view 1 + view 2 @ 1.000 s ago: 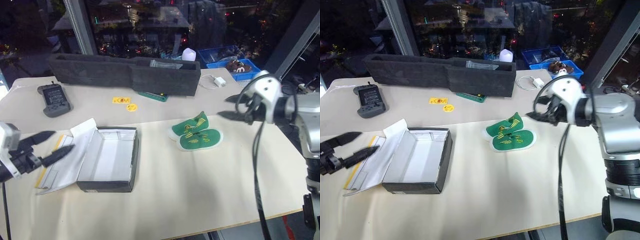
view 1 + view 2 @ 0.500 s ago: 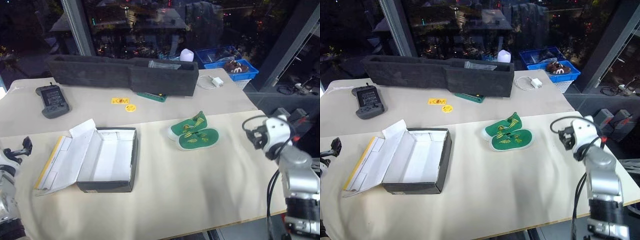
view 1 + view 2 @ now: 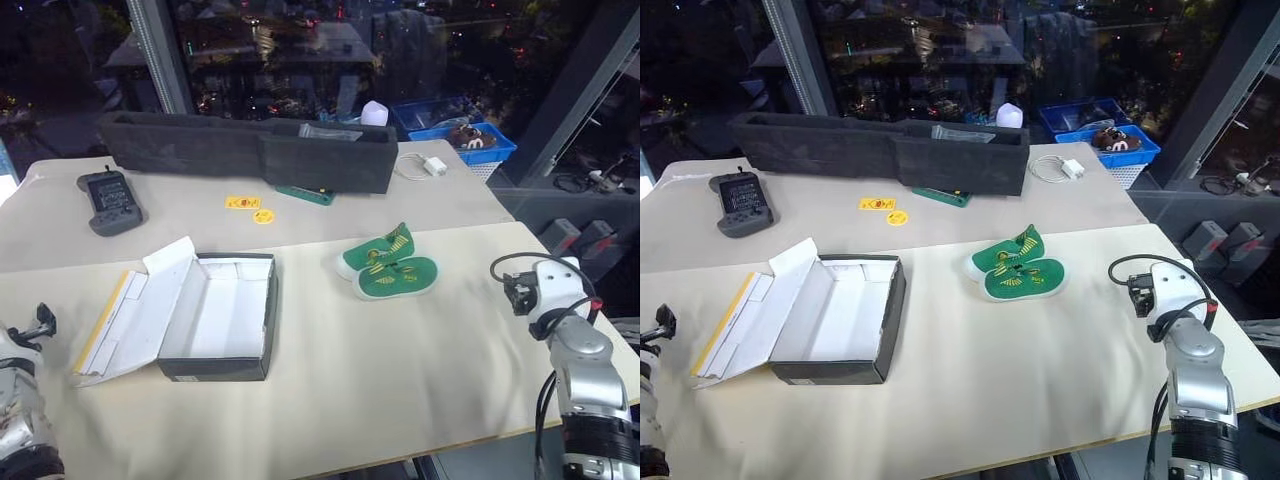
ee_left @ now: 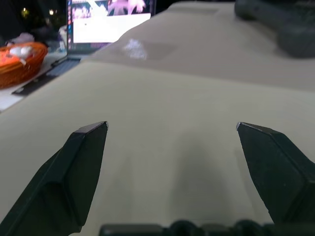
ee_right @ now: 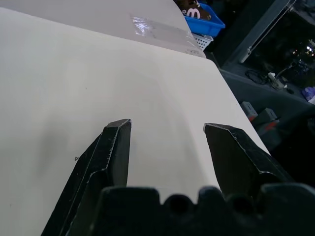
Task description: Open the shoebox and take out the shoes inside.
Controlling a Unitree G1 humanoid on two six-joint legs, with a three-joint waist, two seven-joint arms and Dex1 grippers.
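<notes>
The shoebox point(image 3: 222, 318) lies open on the near left of the table, white inside and empty, its lid point(image 3: 128, 318) folded out flat to the left with a yellow edge showing. The shoes point(image 3: 390, 266) lie with their uppers showing, green with yellow markings, side by side on the table to the right of the box. My left gripper point(image 4: 172, 128) hangs low over the left part of the table, open, with nothing between its fingers. At the table's right edge my right gripper point(image 5: 167, 125) is also open and empty, well clear of the shoes.
A long black foam tray point(image 3: 250, 150) spans the back of the table. A grey handheld device point(image 3: 112, 198), yellow tags point(image 3: 243, 201) and a white charger point(image 3: 432, 165) lie near it. Blue baskets point(image 3: 460, 135) stand behind the table's right corner.
Both arms have dropped and swung outward, the left toward the left edge, the right to the right edge. The shoebox and shoes have not moved.
</notes>
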